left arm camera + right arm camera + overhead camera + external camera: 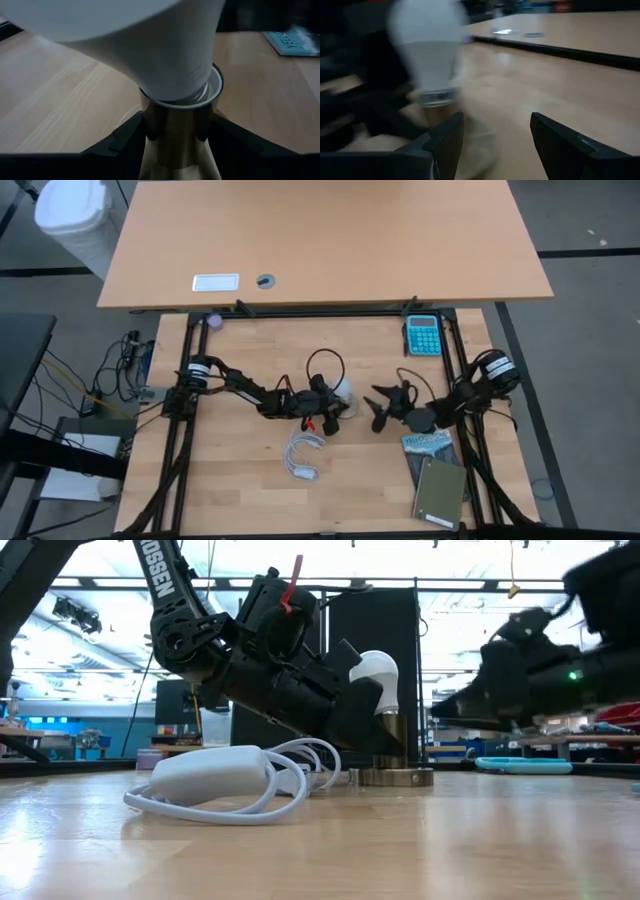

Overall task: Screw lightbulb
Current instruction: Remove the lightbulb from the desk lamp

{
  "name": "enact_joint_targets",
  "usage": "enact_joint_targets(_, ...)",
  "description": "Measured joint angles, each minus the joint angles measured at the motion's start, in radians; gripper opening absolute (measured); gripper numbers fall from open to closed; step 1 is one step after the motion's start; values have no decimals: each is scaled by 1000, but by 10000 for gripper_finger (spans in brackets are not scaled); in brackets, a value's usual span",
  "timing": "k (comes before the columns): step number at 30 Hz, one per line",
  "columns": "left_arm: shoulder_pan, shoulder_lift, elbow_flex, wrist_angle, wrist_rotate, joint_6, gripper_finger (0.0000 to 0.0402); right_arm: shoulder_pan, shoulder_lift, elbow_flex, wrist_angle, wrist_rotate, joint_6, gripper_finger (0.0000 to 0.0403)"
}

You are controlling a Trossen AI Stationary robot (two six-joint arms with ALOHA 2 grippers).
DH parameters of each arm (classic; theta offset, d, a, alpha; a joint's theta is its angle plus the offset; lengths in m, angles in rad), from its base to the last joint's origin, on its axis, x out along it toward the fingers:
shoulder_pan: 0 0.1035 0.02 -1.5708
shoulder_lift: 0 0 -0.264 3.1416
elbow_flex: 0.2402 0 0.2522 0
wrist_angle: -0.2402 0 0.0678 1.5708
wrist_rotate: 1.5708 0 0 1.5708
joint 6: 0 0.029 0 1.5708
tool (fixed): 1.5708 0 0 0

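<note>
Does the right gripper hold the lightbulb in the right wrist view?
No, the right gripper has its fingers spread with only bare table between them, and the lightbulb stands apart in its brass socket.

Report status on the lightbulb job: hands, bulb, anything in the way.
Left hand clamped on the brass socket. Right hand open, apart from the lightbulb. Bulb seated in socket, tilted. White cord coiled beside the base, not blocking.

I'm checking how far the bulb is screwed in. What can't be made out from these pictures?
- Thread depth: lightbulb base sits inside the socket collar, hidden in the left wrist view.
- Left gripper contact: arm covers it in the high view.
- Right wrist view: bulb motion-blurred; right gripper open, apart.
</note>
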Motion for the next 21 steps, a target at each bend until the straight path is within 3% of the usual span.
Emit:
enact_joint_targets(3,0,0,0,1,-1,0,202,-13,10,63,-16,-79,-105,231)
enact_joint_targets(7,1,0,0,-1,-1,0,202,-32,11,118,-34,-99,-187,231)
enact_joint_targets(10,1,0,-1,-1,-1,3,202,-57,11,129,-24,-153,-204,231)
enact_joint_targets(14,1,0,-1,-1,-1,6,202,-116,11,157,-34,-311,-193,231)
enact_joint_targets(21,1,0,-1,-2,-1,8,202,-185,11,201,-78,-362,-232,231)
